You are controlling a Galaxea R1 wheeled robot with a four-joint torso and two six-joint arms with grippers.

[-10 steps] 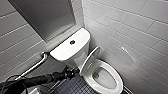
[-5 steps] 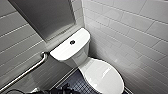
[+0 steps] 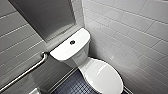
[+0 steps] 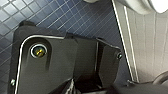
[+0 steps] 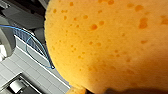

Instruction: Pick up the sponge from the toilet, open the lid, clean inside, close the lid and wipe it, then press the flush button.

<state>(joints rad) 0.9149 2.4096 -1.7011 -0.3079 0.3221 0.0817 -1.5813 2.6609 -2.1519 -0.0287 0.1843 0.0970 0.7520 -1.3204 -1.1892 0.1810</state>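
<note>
The sponge (image 5: 107, 45) sits tight against the right wrist camera, a pitted orange mass hanging in the air with pale tiles behind it. I therefore judge the right gripper to be pinched on it, though the fingers themselves cannot be made out. Whether the left gripper (image 4: 83, 86) is spread or pressed together I cannot tell. That wrist hangs low over the blue tiled floor (image 4: 62, 17), beside the white base of the toilet (image 3: 82, 62).

The lid (image 3: 105, 77) has changed. A second ago it stood up with the bowl open, and a dark arm reached across the near left. Half a second ago it was already down, and it lies flat and shut now, while the arm has drawn back toward the robot.

By my reading, the inside clean and the closing are done (the sponge is in hand, well apart from the lid). The wipe and the flush are not. The flush button (image 3: 72, 42) sits untouched mid-tank, farther back, with the grab rail (image 3: 25, 72) on the left wall.
</note>
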